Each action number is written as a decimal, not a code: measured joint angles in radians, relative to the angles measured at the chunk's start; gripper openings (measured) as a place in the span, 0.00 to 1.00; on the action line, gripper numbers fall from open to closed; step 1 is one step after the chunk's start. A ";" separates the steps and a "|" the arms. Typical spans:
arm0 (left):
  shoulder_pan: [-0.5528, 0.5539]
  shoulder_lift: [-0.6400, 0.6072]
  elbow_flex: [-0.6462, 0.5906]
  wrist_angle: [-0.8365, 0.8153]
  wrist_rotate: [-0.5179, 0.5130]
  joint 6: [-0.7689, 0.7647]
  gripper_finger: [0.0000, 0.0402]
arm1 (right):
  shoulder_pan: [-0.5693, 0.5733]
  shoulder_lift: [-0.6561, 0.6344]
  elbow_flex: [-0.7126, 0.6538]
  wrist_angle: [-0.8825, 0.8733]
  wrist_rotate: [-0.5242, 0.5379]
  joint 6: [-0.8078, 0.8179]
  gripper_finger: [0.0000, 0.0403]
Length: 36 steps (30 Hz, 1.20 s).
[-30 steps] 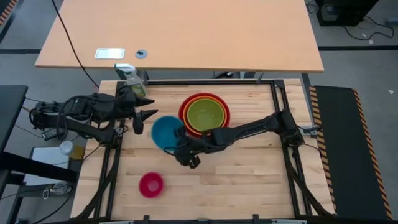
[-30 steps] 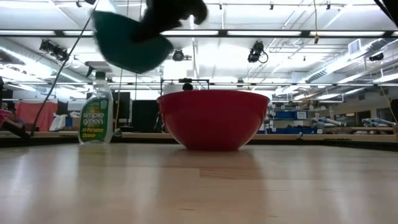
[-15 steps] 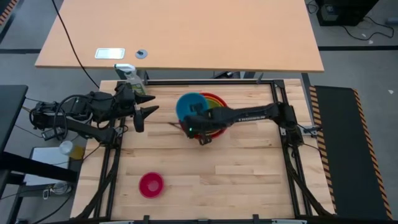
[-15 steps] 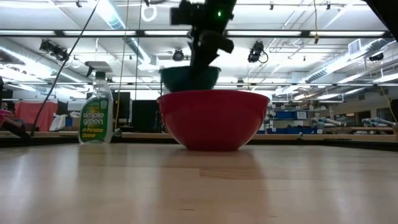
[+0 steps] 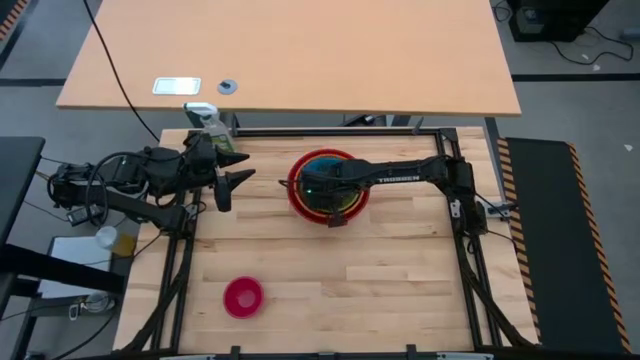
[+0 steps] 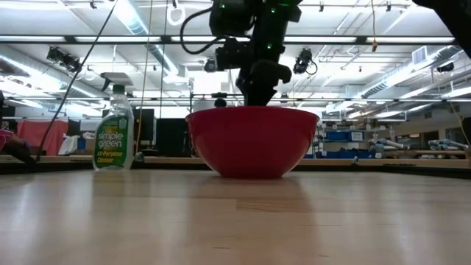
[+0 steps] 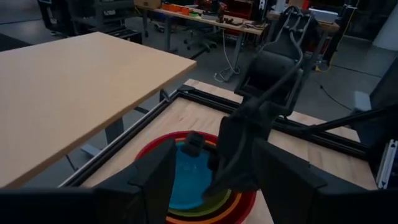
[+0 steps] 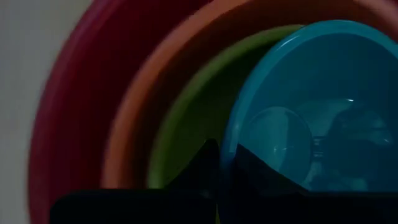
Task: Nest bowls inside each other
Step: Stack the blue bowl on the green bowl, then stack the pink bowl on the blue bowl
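A red bowl stands on the table right of centre, with an orange bowl and a lime green bowl nested in it. My right gripper reaches down into this stack, shut on the blue bowl, which sits inside the green one. In the low view the red wall hides the blue bowl. A magenta-pink bowl rests on its base near the front left. My left gripper hovers open at the far left, touching nothing. My right gripper pinches the blue bowl's rim on its near side, one finger inside the bowl and one outside. The fingers come from above, pointing steeply down. The bowl is mouth up, down inside the green bowl, nearer one side of it.
A green-liquid spray bottle stands at the table's far left corner, close to my left gripper. A black metal frame edges the table. Bare wood stretches across the near half, apart from the pink bowl.
My right gripper has carried the blue bowl from left of the stack toward the table's right and far side, over the red bowl, then down into it. The wrist has tipped to point steeply down. The blue bowl, tilted before, now sits inside the stack.
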 joint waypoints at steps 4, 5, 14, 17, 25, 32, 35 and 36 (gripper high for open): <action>0.000 0.000 0.000 -0.001 0.000 -0.011 0.54 | -0.017 0.000 -0.029 0.011 -0.062 0.002 0.07; 0.000 0.000 0.000 0.000 0.000 -0.013 0.54 | -0.020 0.000 -0.036 0.008 -0.072 0.007 0.07; 0.000 0.000 0.000 -0.001 0.000 -0.013 0.54 | -0.050 0.000 -0.057 0.013 -0.144 0.053 0.16; 0.000 0.000 0.000 -0.006 0.000 -0.027 0.54 | -0.058 0.000 -0.057 0.013 -0.167 0.053 0.23; 0.000 0.000 0.000 -0.166 0.107 -0.191 0.54 | -0.064 -0.002 0.007 -0.088 -0.198 0.104 0.40; -0.026 0.053 0.000 -0.412 0.323 -0.379 0.54 | -0.064 -0.031 0.145 -0.223 -0.192 0.110 0.43; -0.067 0.107 -0.019 -0.473 0.432 -0.454 0.54 | -0.065 -0.073 0.187 -0.265 -0.190 0.162 0.43; -0.085 0.127 -0.034 -0.480 0.460 -0.474 0.54 | -0.066 -0.097 0.189 -0.263 -0.190 0.180 0.43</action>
